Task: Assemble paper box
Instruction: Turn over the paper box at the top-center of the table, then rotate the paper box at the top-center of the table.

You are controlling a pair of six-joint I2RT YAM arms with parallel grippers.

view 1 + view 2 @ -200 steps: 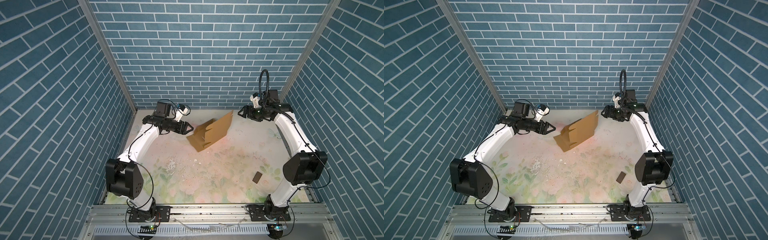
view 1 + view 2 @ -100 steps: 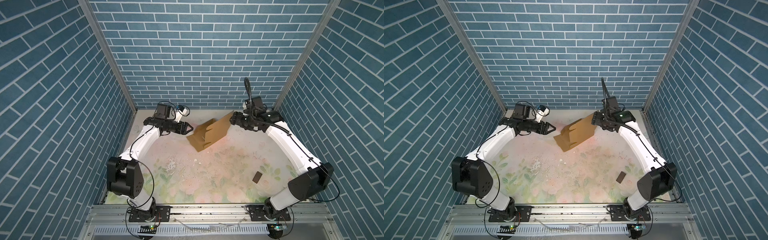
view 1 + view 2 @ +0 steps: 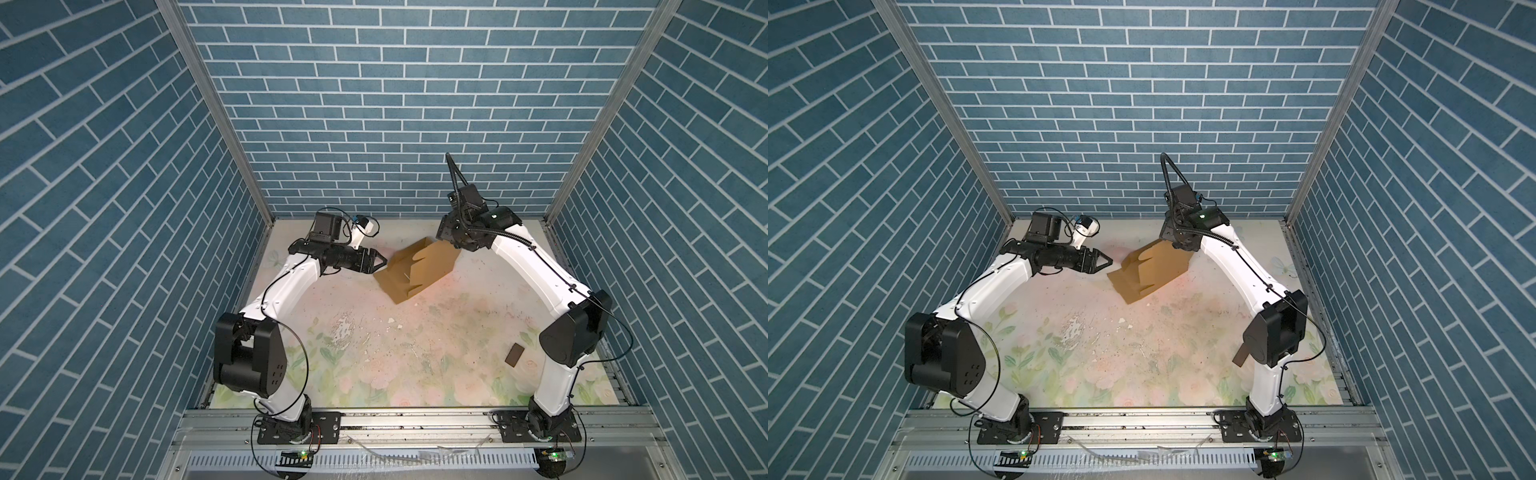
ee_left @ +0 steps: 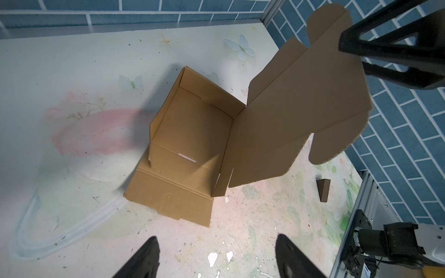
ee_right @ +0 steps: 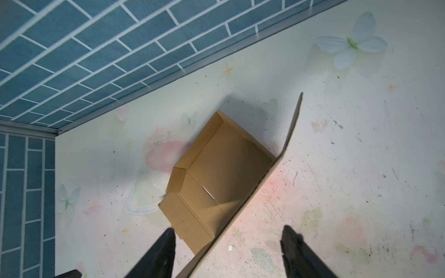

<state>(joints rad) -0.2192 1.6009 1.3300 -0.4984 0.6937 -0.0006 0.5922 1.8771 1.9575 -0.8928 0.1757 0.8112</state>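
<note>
The paper box (image 3: pixel 415 270), plain tan cardboard, sits lid-up near the back of a scuffed, pale floral tabletop (image 3: pixel 415 374) between blue brick-patterned walls (image 3: pixel 374 104). We see the left gripper (image 4: pixel 216 237) parted, empty, beside it; the right gripper (image 5: pixel 228 228) parted, loosely astride the lid's edge.

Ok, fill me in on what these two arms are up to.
They are putting together a paper box at the back of the table. Its tray is partly folded, the lid standing up and one flap flat on the table. The right hand sits over the lid, jaws apart either side of its edge, not clamped. The left hand is open beside the box, touching nothing. A small dark chip lies well away from the box.
</note>
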